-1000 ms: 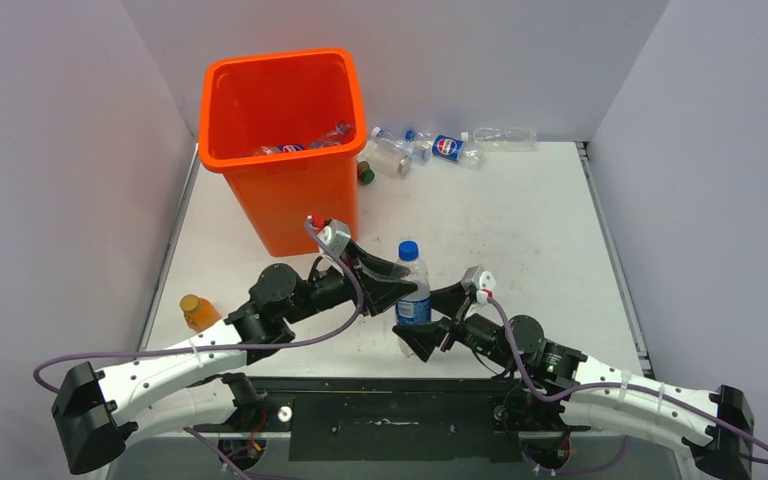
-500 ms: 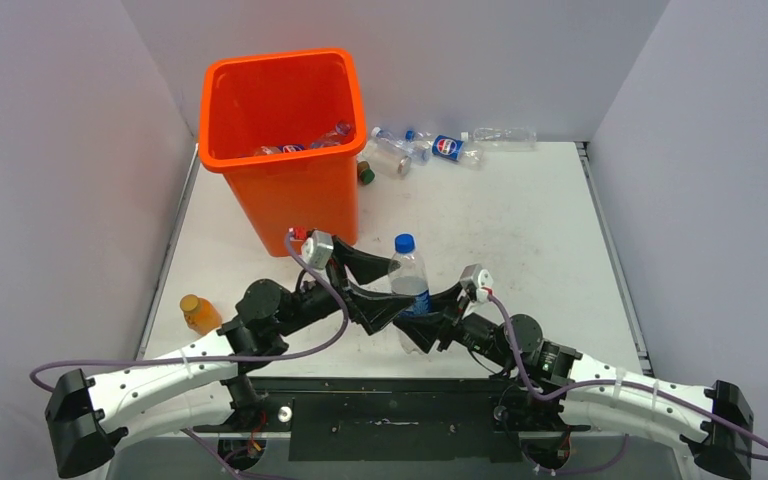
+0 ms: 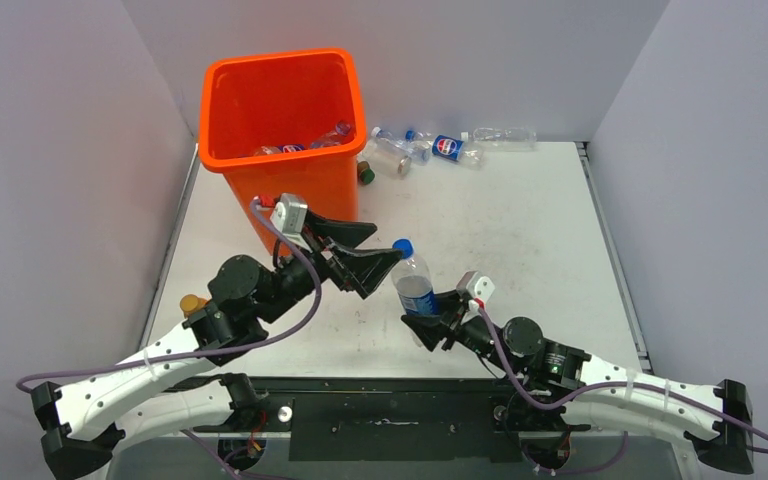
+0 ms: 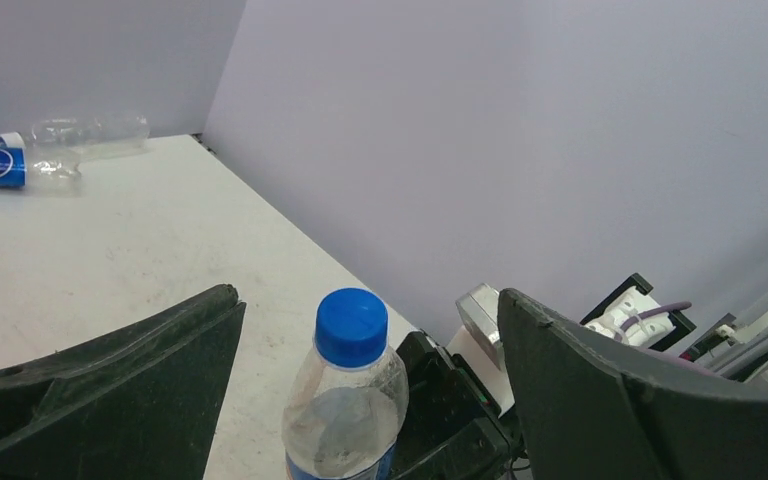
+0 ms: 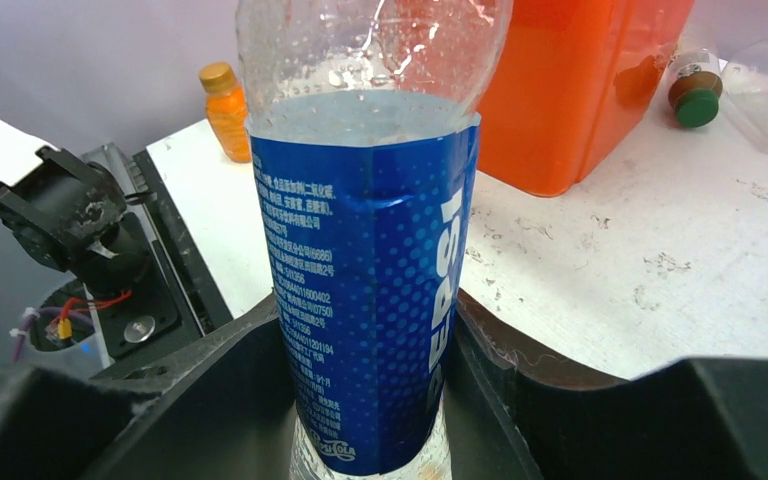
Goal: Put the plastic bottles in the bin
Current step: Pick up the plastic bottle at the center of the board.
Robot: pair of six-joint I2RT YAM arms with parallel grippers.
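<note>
While the right gripper point(image 3: 430, 318) clamps it low on the body, the blue-capped bottle point(image 3: 415, 285) leans with its cap toward the bin point(image 3: 280, 62). Clear plastic, blue label, part filled with liquid. The right wrist view shows both fingers pressed against the label. Cannot tell whether the base touches the table point(image 3: 520, 230).

Left gripper point(image 3: 385, 245): jaws spread wide, holding nothing. In the left wrist view the blue cap sits between the two fingers, clear of both.

Position: bottle is near the front-centre of the table, between the two arms and well short of the bin.

Bin: tall, orange, upright at the far left corner. Several bottles in the bin point(image 3: 305, 143) lie at the bottom, with one blue label visible.

Right of the bin along the far edge is a cluster of loose bottles point(image 3: 430, 145) lying on their sides. They are clear, and one has a blue-and-red label. A green-capped bottle point(image 3: 365, 172) lies just beside the bin wall.

Orange bottle point(image 3: 192, 303): upright near the left edge of the table, partly hidden by the left arm.
</note>
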